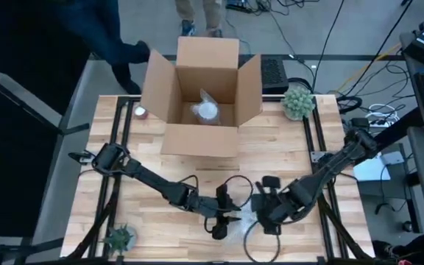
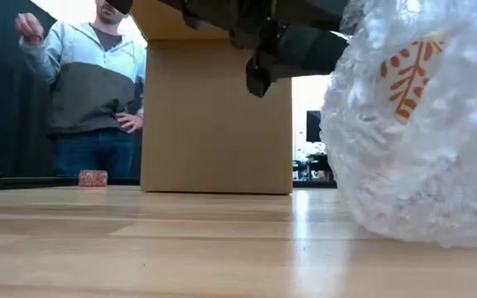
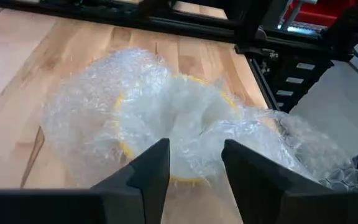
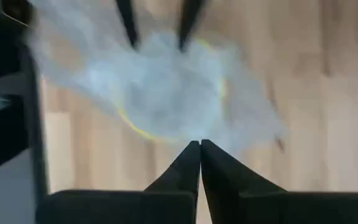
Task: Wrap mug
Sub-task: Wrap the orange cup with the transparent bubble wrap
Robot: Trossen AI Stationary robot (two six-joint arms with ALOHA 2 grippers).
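The mug (image 3: 166, 118), yellow-rimmed and bundled in clear bubble wrap, stands on the table near its front edge, between my two grippers (image 1: 246, 219). In the low view the bundle (image 2: 421, 141) rests on the wood and an orange leaf print shows through the wrap. My left gripper (image 3: 194, 165) is open, one finger on either side of the bunched wrap over the mug's mouth. My right gripper (image 4: 199, 149) is shut, with its tips at the edge of the wrap on the other side. My left gripper: wrap rises into the gap between its open fingers (image 3: 151, 168), which come slanting down from the table's left; I cannot tell whether they touch it. My right gripper: its shut fingertips (image 4: 194, 155) point at the wrap's edge (image 4: 185, 134); whether they touch it I cannot tell.
An open cardboard box (image 1: 201, 140) stands at the table's far middle with another wrapped bundle (image 1: 206, 110) inside. Small plants sit at the far right (image 1: 298, 101) and the near left (image 1: 120, 237). A small red object (image 1: 140, 112) lies left of the box. A person (image 2: 98, 83) stands behind the table.
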